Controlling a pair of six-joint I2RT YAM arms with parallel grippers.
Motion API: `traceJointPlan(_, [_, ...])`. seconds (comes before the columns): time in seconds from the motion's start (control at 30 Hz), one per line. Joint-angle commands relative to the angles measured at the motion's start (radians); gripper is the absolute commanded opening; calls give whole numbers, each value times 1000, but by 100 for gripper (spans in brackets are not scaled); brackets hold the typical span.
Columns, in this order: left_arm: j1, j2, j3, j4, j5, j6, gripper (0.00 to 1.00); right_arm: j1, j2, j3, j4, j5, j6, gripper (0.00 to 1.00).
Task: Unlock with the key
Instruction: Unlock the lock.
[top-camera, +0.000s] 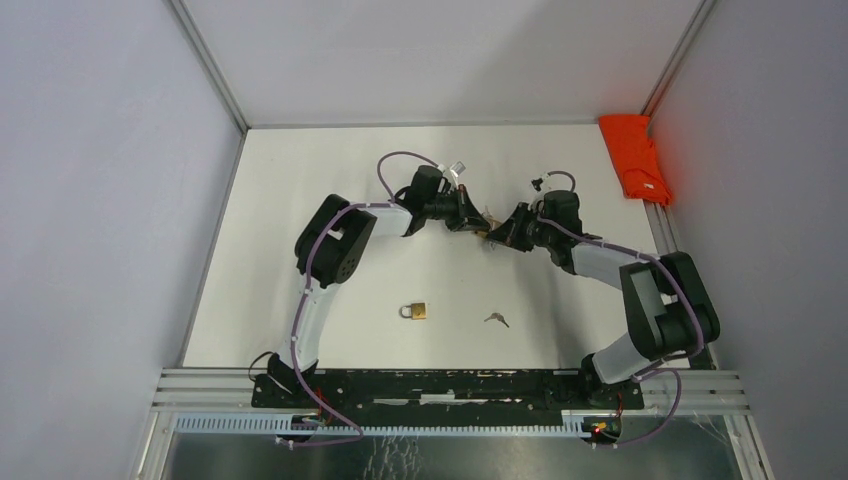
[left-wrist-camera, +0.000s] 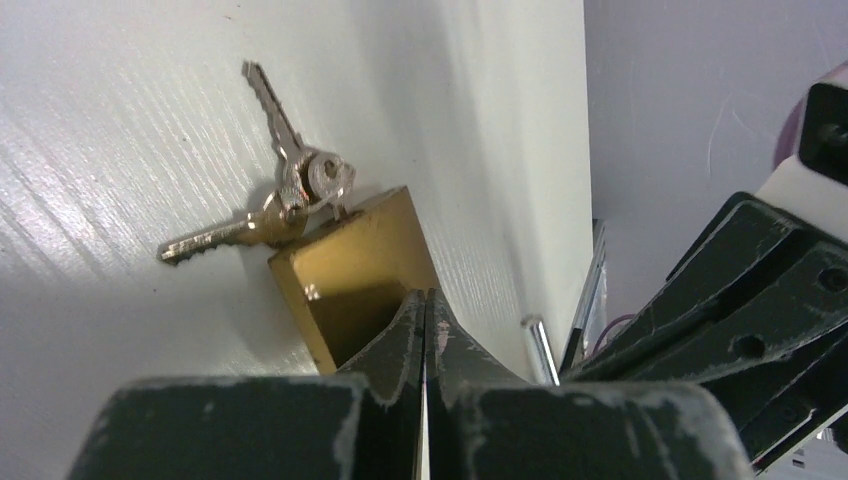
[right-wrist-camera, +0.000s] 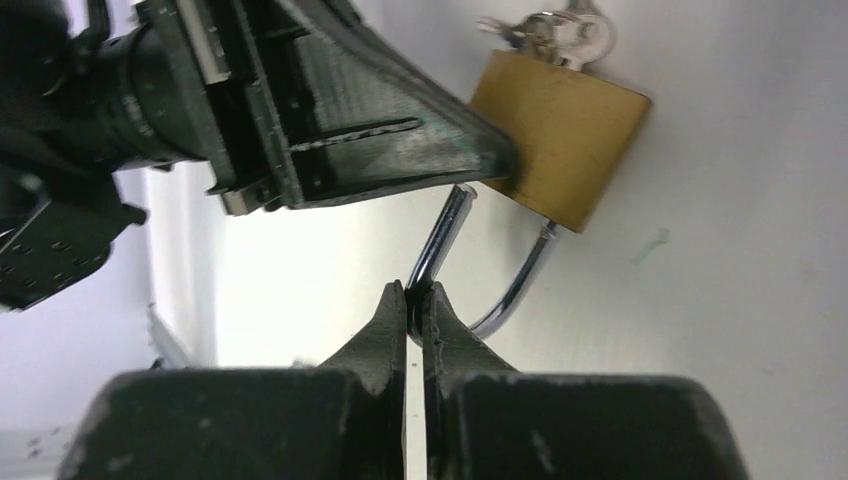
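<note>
1. Held padlock (left-wrist-camera: 355, 265) sits near the middle of the bench (top-camera: 300, 200), between the two arms. I cannot tell whether it rests on the surface or hangs just above it.
2. Key bunch (left-wrist-camera: 300, 190) is at the keyway end of the brass body, with two keys splayed outward. I judge a third is seated in the keyway, but the seat itself is hidden.
3. Left fingers (left-wrist-camera: 400, 340) are closed on nothing, their tips against the brass body at its shackle-end edge, with no gap between the tips.
4. Right fingers (right-wrist-camera: 385, 330) are pinched shut on the shackle (right-wrist-camera: 520, 290), at the tips only, on the curve of one leg.
5. One shackle leg enters the body. The other leg's end looks free, just beside the left fingertip, so I judge the lock open or nearly so. That end is partly masked.
6. Risks from here:
   - The shackle is thin round steel held in a tip pinch, so an off-axis pull could make it roll or slip out.
   - The left fingers only touch the body near its edge, so the body could pivot or slip free under load.
   - The two sets of fingers are almost touching — a small misalignment means a collision.
   - Tilting the lock could swing the bunch and work the key loose.
7. A second padlock (top-camera: 415, 311) and a pair of keys lie apart nearer the bases — not held. An orange cloth (top-camera: 633, 155) is at the far right.
</note>
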Motion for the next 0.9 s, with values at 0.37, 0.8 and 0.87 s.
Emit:
traceJointPlan(0.37, [0, -21, -48, -82, -36, 66, 2, -54, -61, 103, -510, 474, -178, 0])
traceJointPlan(0.8, [0, -134, -55, -210, -104, 171, 2, -72, 93, 210, -671, 572, -241, 24])
traceJointPlan(0.87, [-1, -169, -49, -254, -134, 201, 2, -73, 102, 228, -679, 557, -255, 28])
